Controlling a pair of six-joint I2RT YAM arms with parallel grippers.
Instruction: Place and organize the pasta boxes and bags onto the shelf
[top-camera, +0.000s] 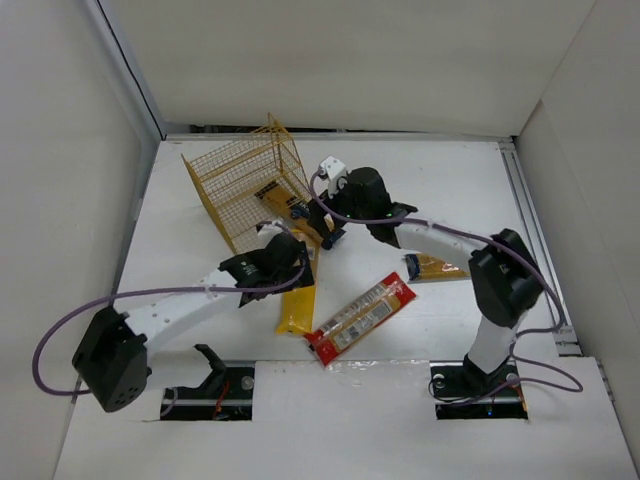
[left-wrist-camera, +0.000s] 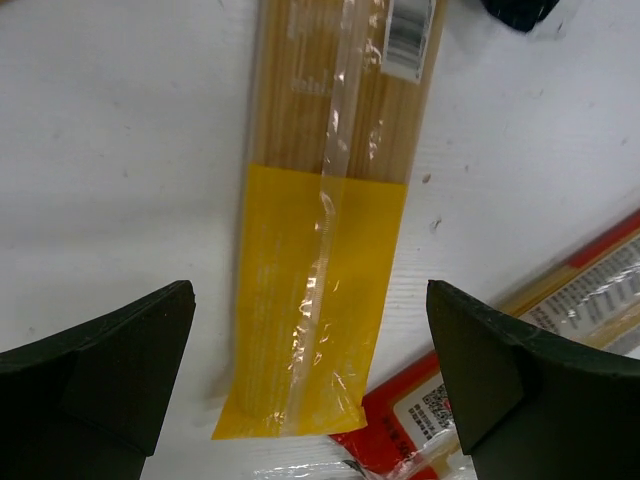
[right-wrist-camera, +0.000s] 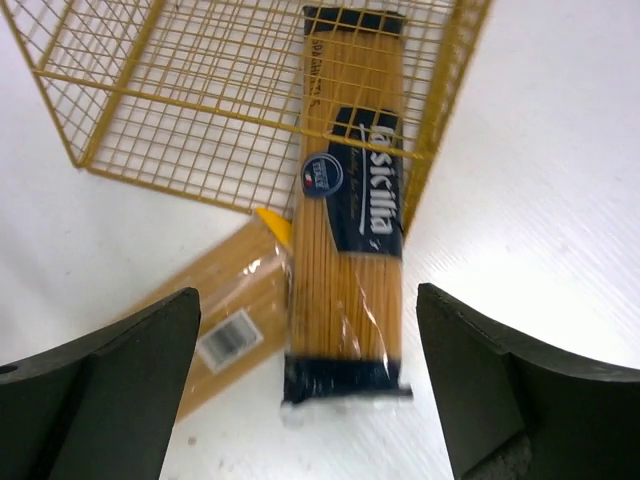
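The yellow wire shelf (top-camera: 240, 185) lies tilted at the back left; it also shows in the right wrist view (right-wrist-camera: 170, 110). An orange-yellow pack with a dark blue label (right-wrist-camera: 350, 240) lies half inside it, its near end sticking out onto the table. My right gripper (right-wrist-camera: 308, 390) is open just above that near end, not touching. The plain yellow bag (left-wrist-camera: 320, 230) lies flat on the table. My left gripper (left-wrist-camera: 310, 370) is open above its yellow end, straddling it. The red-edged clear bag (top-camera: 362, 318) lies beside it. A second orange-yellow pack (top-camera: 437, 266) lies partly under the right arm.
White walls close in the table on the left, back and right. The red-edged bag's corner (left-wrist-camera: 420, 410) touches the yellow bag's end. The yellow bag's barcode end (right-wrist-camera: 225, 330) lies right next to the blue-label pack. The two grippers (top-camera: 310, 245) are close together by the shelf's opening.
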